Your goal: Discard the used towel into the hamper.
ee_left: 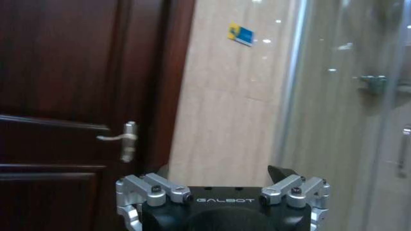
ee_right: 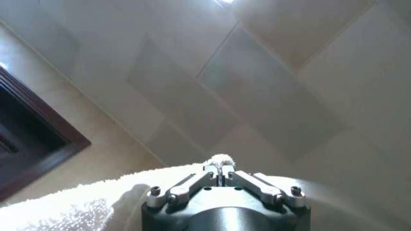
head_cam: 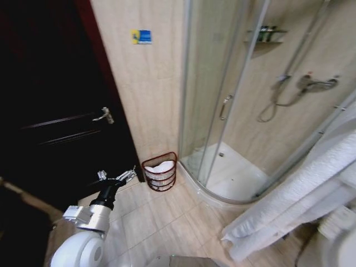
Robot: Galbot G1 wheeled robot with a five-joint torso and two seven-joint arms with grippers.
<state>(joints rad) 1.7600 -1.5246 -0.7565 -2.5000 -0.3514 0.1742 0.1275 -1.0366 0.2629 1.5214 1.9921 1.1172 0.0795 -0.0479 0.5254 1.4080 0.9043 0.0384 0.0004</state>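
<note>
While the right gripper (ee_right: 220, 169) has its fingers clenched on the white towel (ee_right: 70, 209), the hamper (head_cam: 160, 172) stands nearer the released left gripper (head_cam: 118, 177)

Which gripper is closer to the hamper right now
Left. The left gripper hovers open well above the hamper, on its door side. The right gripper is pinched on the white towel under the ceiling tiles, apart from the hamper.
</note>
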